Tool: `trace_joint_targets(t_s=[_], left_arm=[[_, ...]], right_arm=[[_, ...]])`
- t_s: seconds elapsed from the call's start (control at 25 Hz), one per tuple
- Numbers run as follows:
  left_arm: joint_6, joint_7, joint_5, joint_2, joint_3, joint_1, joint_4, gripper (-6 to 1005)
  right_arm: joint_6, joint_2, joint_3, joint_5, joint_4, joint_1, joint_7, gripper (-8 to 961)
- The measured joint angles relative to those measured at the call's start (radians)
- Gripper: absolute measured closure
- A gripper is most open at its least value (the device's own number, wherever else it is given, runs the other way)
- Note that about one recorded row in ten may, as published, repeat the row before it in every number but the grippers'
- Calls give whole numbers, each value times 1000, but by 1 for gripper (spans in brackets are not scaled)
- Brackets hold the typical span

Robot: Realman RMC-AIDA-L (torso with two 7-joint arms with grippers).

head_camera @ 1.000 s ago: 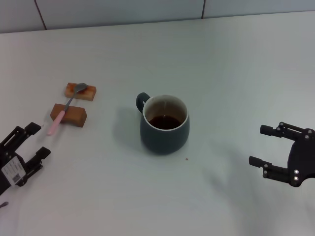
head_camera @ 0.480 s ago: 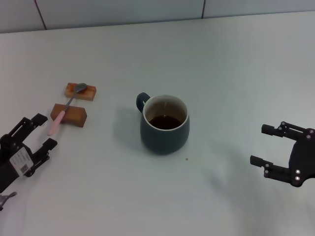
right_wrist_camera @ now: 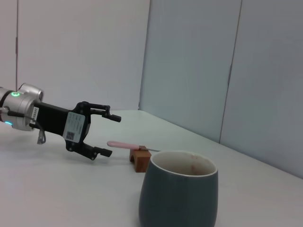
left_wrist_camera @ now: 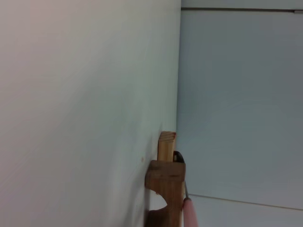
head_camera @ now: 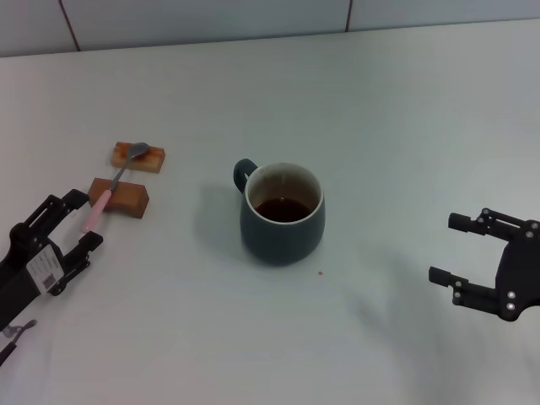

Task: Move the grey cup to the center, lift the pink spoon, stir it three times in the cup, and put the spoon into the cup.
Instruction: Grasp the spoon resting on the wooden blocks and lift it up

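Note:
The grey cup (head_camera: 282,213) stands at the table's middle with dark liquid inside, handle toward the back left; it also shows in the right wrist view (right_wrist_camera: 179,194). The pink spoon (head_camera: 111,187) lies across two brown blocks at the left, its metal bowl on the far block; its handle shows in the left wrist view (left_wrist_camera: 189,213) and in the right wrist view (right_wrist_camera: 124,144). My left gripper (head_camera: 83,218) is open, its fingertips on either side of the handle's end, not touching. My right gripper (head_camera: 451,251) is open and empty at the right, away from the cup.
Two small brown blocks (head_camera: 119,196) (head_camera: 137,157) hold the spoon off the table; the near one also shows in the left wrist view (left_wrist_camera: 165,182). A grey tiled wall (head_camera: 211,17) runs along the table's back edge.
My left gripper has moved forward and right, toward the spoon's handle end. The right gripper, the cup and the spoon have stayed put.

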Motion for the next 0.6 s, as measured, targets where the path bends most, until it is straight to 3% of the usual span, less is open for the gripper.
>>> trace_joint_targets(t_s=[0.6], left_arm=[[-79,57,-19,-4,-15,-44,-49,180]], right_arm=[[-14,2,9,2,0,-4,11,206]])
